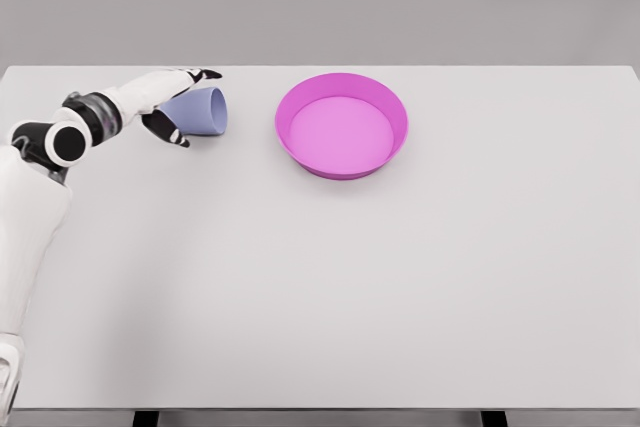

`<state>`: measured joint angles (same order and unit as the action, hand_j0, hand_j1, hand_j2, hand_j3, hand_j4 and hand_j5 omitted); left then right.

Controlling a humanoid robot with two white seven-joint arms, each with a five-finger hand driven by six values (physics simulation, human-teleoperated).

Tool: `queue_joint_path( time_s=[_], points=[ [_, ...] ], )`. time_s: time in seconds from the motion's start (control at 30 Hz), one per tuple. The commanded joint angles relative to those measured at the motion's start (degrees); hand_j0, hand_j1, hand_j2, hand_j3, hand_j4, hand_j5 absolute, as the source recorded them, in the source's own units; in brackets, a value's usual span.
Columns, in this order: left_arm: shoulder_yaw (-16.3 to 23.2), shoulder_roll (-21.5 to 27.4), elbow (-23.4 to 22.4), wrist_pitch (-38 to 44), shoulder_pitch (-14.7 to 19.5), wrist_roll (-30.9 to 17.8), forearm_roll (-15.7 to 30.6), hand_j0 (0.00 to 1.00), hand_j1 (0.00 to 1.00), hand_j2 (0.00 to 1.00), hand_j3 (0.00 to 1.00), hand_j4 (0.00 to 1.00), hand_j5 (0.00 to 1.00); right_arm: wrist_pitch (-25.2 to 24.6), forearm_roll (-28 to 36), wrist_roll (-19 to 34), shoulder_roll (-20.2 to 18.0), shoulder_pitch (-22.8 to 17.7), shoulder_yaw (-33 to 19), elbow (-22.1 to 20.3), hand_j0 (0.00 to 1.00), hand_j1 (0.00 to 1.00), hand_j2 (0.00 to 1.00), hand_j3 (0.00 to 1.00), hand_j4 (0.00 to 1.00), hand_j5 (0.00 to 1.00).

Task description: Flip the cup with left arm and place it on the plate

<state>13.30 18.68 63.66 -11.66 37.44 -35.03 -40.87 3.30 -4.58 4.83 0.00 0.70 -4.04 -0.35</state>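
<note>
A pale blue cup lies on its side on the white table, its wider end pointing right toward the plate. My left hand is at the cup's left end, with fingers over its top and the thumb below it, still open around the cup. The magenta plate with a raised rim sits to the right of the cup, a short gap between them. Nothing lies in the plate. My right arm is out of view.
The table's far edge runs just behind the cup and the plate. My left forearm stretches from the lower left across the table's left side.
</note>
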Motion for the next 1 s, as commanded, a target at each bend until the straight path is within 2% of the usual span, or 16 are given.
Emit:
queue_joint_path(
  time_s=[0.0, 0.07, 0.43, 0.73, 0.97],
  points=[
    [-0.03, -0.4, -0.21, 0.05, 0.0, 0.03, 0.17, 0.99, 0.99, 0.99, 0.99, 0.99, 0.99, -0.04, 0.01, 0.01, 0.0, 0.0, 0.0, 0.0, 1.0, 1.0, 1.0, 1.0, 1.0, 1.0],
    [-0.03, -0.57, -0.38, 0.14, 0.0, 0.03, 0.09, 0.96, 0.96, 0.96, 0.96, 0.96, 0.96, 0.04, 0.01, 0.09, 0.0, 0.0, 0.0, 0.0, 1.0, 1.0, 1.0, 1.0, 1.0, 1.0],
    [0.06, -1.89, -2.05, -0.03, 0.26, 0.03, 0.0, 0.96, 0.96, 0.96, 0.96, 0.96, 0.96, -0.04, 0.01, 0.01, 0.0, 0.0, 0.0, 0.0, 1.0, 1.0, 1.0, 1.0, 1.0, 1.0],
    [-0.03, -2.07, -6.01, 0.05, 1.67, 0.03, -0.09, 0.96, 0.96, 0.96, 0.96, 0.96, 0.96, 0.04, 0.01, 0.01, 0.0, 0.0, 0.0, 0.0, 1.0, 1.0, 1.0, 1.0, 1.0, 1.0],
    [-0.29, -1.98, -6.01, 0.05, 1.84, 0.03, 0.0, 0.96, 0.96, 0.96, 0.96, 0.96, 0.96, -0.04, 0.01, 0.01, 0.0, 0.0, 0.0, 0.0, 1.0, 1.0, 1.0, 1.0, 1.0, 1.0]
  ],
)
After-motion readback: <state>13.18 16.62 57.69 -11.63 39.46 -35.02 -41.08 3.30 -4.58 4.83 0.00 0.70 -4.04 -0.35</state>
